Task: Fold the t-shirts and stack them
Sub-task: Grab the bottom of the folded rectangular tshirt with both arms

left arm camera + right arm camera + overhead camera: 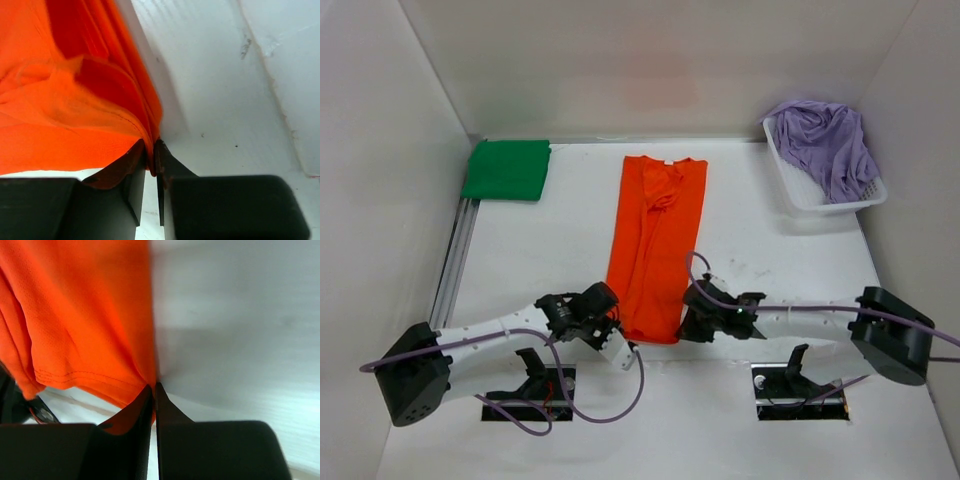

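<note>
The orange t-shirt (653, 243) lies as a long narrow strip down the middle of the table, collar at the far end. My left gripper (617, 336) is slightly open at its near left hem corner; the left wrist view shows orange cloth (75, 100) between the fingertips (165, 165). My right gripper (686, 322) is shut on the near right hem corner, with the hem (90, 340) pinched at its tips. A green t-shirt (507, 169) lies folded at the far left. The lavender t-shirt (825, 142) is bunched in the basket.
A white mesh basket (798, 190) stands at the far right. White walls close in the table at the left, back and right. A metal rail (455, 258) runs along the left edge. Two black mounts (530, 380) (798, 385) sit at the near edge.
</note>
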`<state>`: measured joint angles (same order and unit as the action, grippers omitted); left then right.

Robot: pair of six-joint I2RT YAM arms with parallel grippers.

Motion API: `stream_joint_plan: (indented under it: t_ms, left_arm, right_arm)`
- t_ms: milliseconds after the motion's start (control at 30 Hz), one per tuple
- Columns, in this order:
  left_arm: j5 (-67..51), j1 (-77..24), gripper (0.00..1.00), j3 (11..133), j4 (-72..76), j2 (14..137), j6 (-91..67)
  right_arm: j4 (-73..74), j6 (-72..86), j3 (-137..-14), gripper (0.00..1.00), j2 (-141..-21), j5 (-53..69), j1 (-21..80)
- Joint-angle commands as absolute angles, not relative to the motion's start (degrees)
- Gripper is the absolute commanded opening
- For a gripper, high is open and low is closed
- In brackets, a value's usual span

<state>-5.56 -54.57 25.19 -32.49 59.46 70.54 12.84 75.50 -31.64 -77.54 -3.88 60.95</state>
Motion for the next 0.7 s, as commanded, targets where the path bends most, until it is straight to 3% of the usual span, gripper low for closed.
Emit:
stream_joint_plan:
  t_ms: [0, 100, 233, 333, 500, 667]
  left_arm:
    - [-6.2, -55.7, 0.12, 24.1, -36.3, 58.2, 72.5]
    - [-6.1, -56.6, 0.28, 24.2, -35.7, 58.3, 72.2]
    - [-6.1, -58.0, 0.53, 25.0, -35.3, 58.9, 71.0]
    - [-4.7, -58.1, 0.60, 24.6, -33.3, 59.0, 70.8]
    - [-4.0, -59.0, 0.61, 23.7, -29.8, 60.4, 71.9]
    - [-5.1, -59.5, 0.42, 25.0, -31.5, 62.0, 73.4]
  right_arm:
    - [16.7, 77.8, -27.2, 0.09, -72.5, -5.3, 61.0]
    - [16.9, 77.3, -26.5, 0.14, -70.9, -5.1, 61.0]
    - [16.2, 76.6, -26.6, 0.30, -70.8, -4.5, 61.0]
    - [16.1, 77.1, -25.8, 0.39, -68.7, -4.4, 61.0]
    - [16.3, 78.5, -25.7, 0.42, -67.0, -3.3, 62.4]
    - [14.1, 78.8, -26.0, 0.42, -69.8, -2.9, 62.7]
